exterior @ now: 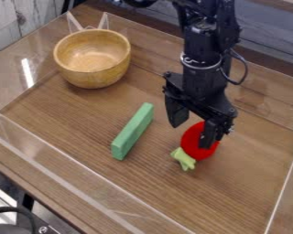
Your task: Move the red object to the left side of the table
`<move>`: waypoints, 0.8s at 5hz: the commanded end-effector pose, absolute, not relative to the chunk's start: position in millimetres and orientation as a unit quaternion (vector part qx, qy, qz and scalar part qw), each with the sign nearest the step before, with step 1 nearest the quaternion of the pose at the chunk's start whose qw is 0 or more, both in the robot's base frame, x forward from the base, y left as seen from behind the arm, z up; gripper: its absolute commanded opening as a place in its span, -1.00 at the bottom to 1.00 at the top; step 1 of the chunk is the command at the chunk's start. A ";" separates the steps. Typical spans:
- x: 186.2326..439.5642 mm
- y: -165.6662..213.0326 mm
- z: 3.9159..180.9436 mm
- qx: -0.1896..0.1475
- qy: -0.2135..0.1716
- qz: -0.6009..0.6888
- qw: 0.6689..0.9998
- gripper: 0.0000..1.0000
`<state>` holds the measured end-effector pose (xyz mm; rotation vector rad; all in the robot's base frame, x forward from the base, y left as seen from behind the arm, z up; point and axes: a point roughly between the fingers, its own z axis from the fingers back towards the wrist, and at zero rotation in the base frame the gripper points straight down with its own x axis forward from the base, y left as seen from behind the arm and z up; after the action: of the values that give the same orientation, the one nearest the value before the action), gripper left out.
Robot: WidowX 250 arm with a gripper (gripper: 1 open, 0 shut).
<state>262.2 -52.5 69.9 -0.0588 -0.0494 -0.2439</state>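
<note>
Camera view: brown wood-grain table (pixel 63 114) edged by clear acrylic walls, end effector (pixel 193 130) wide above red object (pixel 193 143).

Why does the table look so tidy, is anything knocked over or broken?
Nothing stands out. The wooden bowl sits upright, the green block lies flat, and the red toy fruit rests whole under the open gripper.

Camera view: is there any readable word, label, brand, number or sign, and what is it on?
None can be read.
The wooden bowl, green block, red object, table and black gripper show no markings at this resolution.
</note>
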 end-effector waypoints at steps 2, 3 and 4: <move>265.1 -51.3 71.8 -0.024 -0.031 -0.111 0.993 1.00; 266.0 -52.3 70.1 -0.023 -0.029 -0.110 0.993 1.00; 267.1 -53.5 70.1 -0.023 -0.029 -0.109 0.993 1.00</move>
<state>262.1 -51.5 62.9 -0.0469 -0.0286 -0.2110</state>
